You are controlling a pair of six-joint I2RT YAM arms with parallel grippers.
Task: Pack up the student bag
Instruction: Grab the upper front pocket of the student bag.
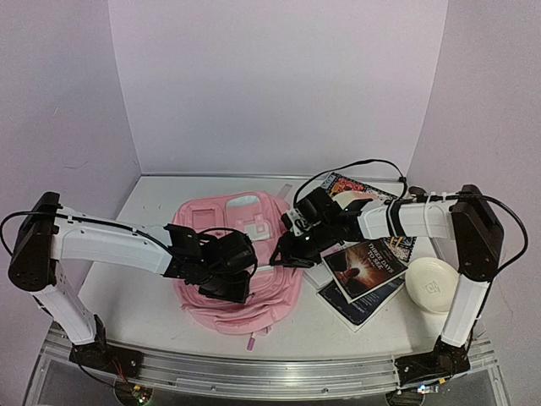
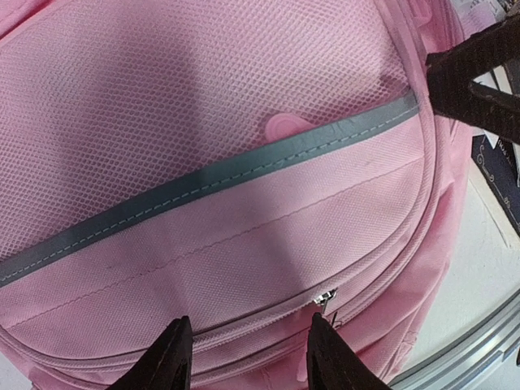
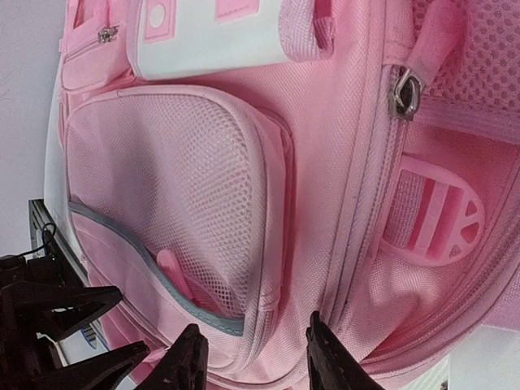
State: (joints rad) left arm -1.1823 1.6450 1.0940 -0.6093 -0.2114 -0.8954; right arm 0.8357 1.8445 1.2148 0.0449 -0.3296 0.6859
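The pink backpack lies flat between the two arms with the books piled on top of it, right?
No. The books lie on the table beside the backpack, on its right, not on top of it. The top view shows this. The rest holds.

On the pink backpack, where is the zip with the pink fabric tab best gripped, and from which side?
Grip the fabric tab, not the small metal slider: the tab is longer, soft and sticks out from the slider. The backpack lies flat, front up, so coming down from above and pinching across the tab's narrow width looks most likely to hold.
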